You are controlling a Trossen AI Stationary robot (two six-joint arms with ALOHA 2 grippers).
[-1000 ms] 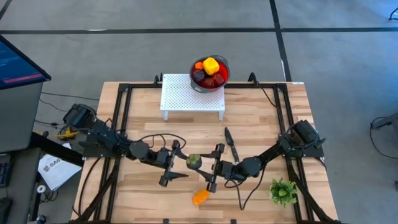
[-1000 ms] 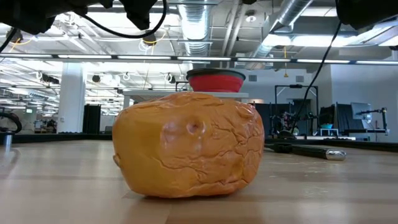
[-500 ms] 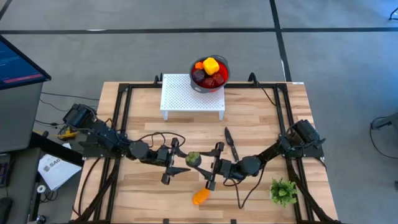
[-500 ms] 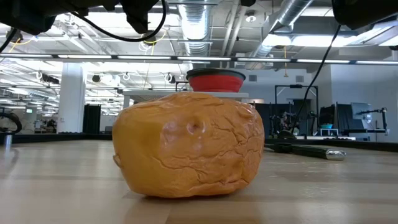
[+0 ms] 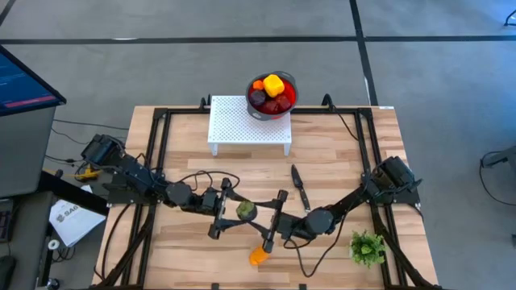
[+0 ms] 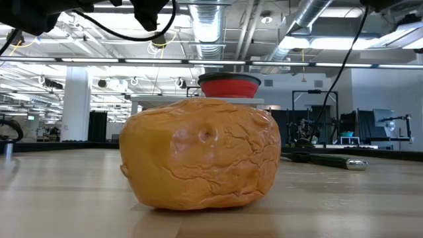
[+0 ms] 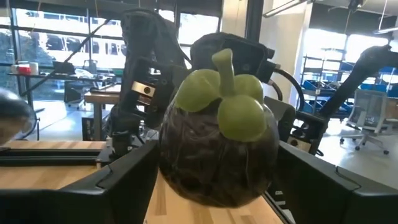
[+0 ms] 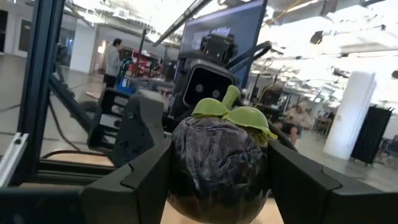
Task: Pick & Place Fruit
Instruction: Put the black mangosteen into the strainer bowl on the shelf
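The bowl (image 5: 272,95) sits on the rack (image 5: 249,123) at the table's (image 5: 339,153) far edge; the knife (image 5: 300,187) lies nearer, the sprig (image 5: 368,247) near-right.

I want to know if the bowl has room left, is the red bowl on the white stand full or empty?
Nearly full: the high view shows the red bowl holding a yellow fruit, an orange one and dark red ones, heaped to its rim.

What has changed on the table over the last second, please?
The dark purple fruit with the green cap shifted slightly toward the left arm, and the right gripper drew toward the front edge, nearer the orange fruit. The left gripper barely moved. Orange fruit, bowl, knife and plant stayed put.
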